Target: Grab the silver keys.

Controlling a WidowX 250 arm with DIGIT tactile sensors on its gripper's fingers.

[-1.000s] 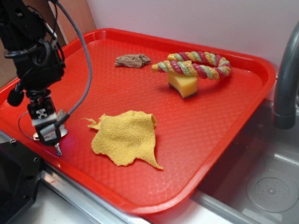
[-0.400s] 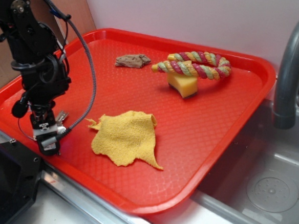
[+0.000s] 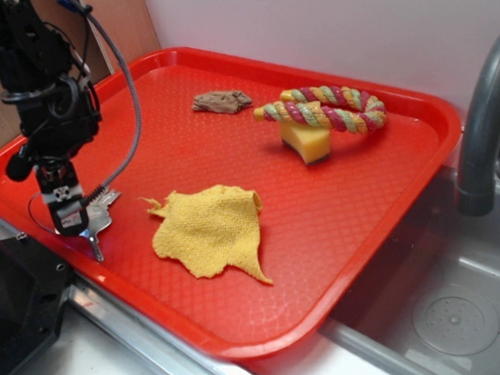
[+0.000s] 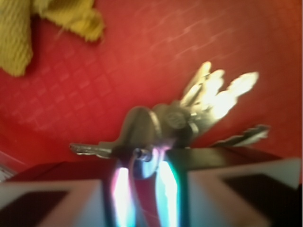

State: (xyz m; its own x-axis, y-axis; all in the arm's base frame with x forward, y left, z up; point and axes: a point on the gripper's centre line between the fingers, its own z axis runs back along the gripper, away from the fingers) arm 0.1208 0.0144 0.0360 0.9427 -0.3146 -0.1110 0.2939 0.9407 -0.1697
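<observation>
The silver keys (image 3: 100,217) are a small shiny bunch at the near left of the red tray (image 3: 381,221), with one key pointing down below the fingers. My gripper (image 3: 71,224) points down over the tray's left edge and is above the bunch. In the wrist view the two pads stand a narrow gap apart, my gripper (image 4: 144,158) holding nothing, and the silver keys (image 4: 208,97) fan out to the upper right over the red tray (image 4: 94,94). A thin wire loop (image 3: 33,209) curves out to the gripper's left.
A yellow cloth (image 3: 210,233) lies just right of the keys. At the tray's back lie a brown rag (image 3: 223,102), a yellow sponge (image 3: 305,141) and a coloured rope ring (image 3: 326,109). A grey faucet (image 3: 485,111) rises over the sink at the right. A black box (image 3: 14,307) sits by the near-left edge.
The gripper dipped to the tray, then rose and shifted left. The keys have stayed on the tray.
</observation>
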